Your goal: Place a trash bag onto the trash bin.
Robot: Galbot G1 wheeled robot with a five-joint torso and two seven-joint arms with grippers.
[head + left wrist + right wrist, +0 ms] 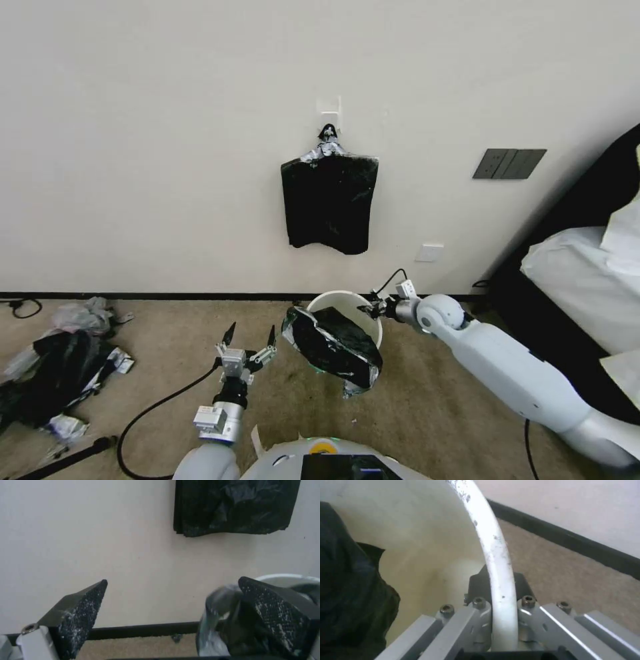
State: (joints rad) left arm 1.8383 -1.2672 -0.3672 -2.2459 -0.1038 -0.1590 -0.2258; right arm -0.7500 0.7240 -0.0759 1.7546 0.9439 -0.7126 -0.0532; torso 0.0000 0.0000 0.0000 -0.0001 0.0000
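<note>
While the right gripper [369, 309] clamps the rim of the trash bin [319, 304] on the side farthest from the left arm, one finger inside and one outside in the right wrist view, the bin is tipped, mouth up and leaning toward the robot. Bin sits on the carpet [433, 407] near the skirting board [133, 295], below a flat bundle of black bags [329, 203] hung on a wall hook [330, 107].

Trash bag [337, 343] is draped over the bin's near rim: part drops inside the bin, the rest spills down the outer wall to the carpet. Its long axis runs from the bin's left rim down and toward the robot's right; silvery edge shows at the left end. It is not spread round the mouth.

Left gripper [250, 337] hovers just left of the bag, jaws spread wide, empty, fingertips pointing at the wall.

Step in hand, as I judge it: bin steadied, bag half on, rim not yet fitted. Next move likely calls for the left gripper to pinch the bag's silvery edge and stretch it over the uncovered rim. Thin film may slip.

A litter heap [53, 367] lies well apart to the left.
</note>
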